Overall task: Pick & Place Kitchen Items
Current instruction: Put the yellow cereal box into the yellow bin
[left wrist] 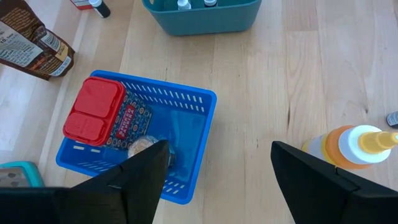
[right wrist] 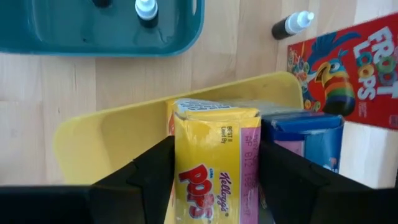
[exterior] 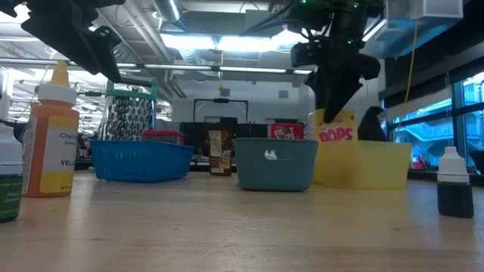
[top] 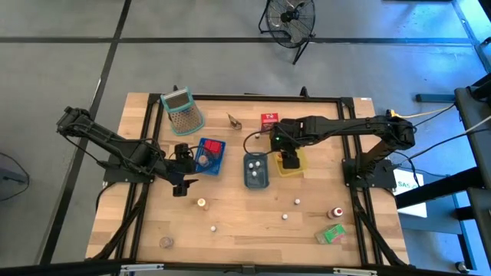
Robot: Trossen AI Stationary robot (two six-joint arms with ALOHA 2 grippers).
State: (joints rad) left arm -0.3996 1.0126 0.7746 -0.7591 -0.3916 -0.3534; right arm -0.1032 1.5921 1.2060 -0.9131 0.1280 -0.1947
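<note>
The yellow Pops carton is standing upright in the yellow tray, just beside a blue-purple carton in the same tray, and the right gripper is gripping it — one dark finger is pressing each side. In the high view the right gripper is hanging over that tray, beside the grey-blue tray.

The left gripper is hovering wide and empty at the edge of the blue basket, where a red-lidded box is lying. An orange squeeze bottle is standing near it on the table. A Froot Loops carton is lying outside the yellow tray.
</note>
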